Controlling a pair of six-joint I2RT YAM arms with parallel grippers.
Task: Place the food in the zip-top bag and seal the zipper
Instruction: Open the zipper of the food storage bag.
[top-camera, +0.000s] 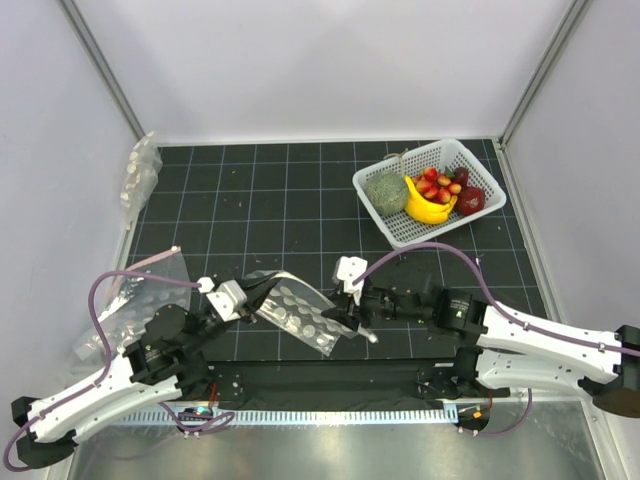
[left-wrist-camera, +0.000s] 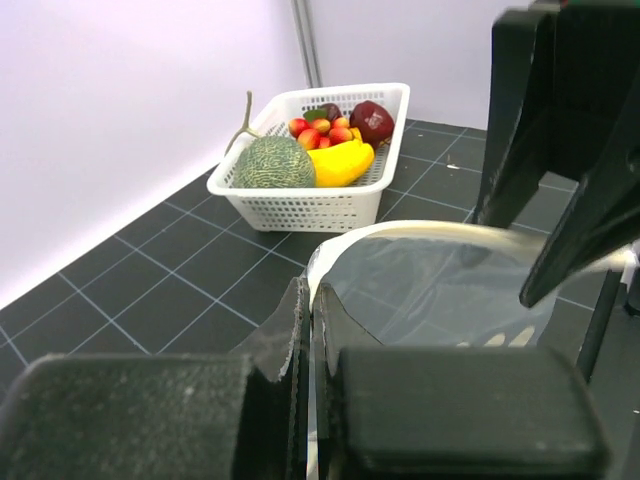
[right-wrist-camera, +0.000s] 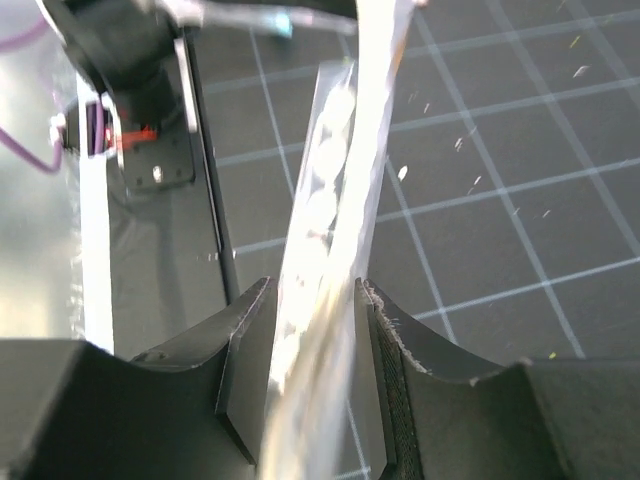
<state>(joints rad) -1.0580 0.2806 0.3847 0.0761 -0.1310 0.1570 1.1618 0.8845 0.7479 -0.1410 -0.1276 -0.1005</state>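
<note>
Bag-opening step: the left gripper (top-camera: 258, 291) is clamping one edge of the zip-top bag (top-camera: 298, 308); the right gripper (top-camera: 341, 319) is straddling its opposite edge, jaws part-open; the food (top-camera: 437, 185) is lying in the basket (top-camera: 432, 232), well apart; the next move calls for spreading the mouth.

I stand in a robotics lab cell. A black gridded mat covers my worktop (top-camera: 260, 190), plain pale panels (top-camera: 330, 60) on metal posts (top-camera: 107, 70) wall its far and side edges, and my left arm (top-camera: 90, 390) and right arm (top-camera: 540, 340) are bolted at its near edge.
</note>
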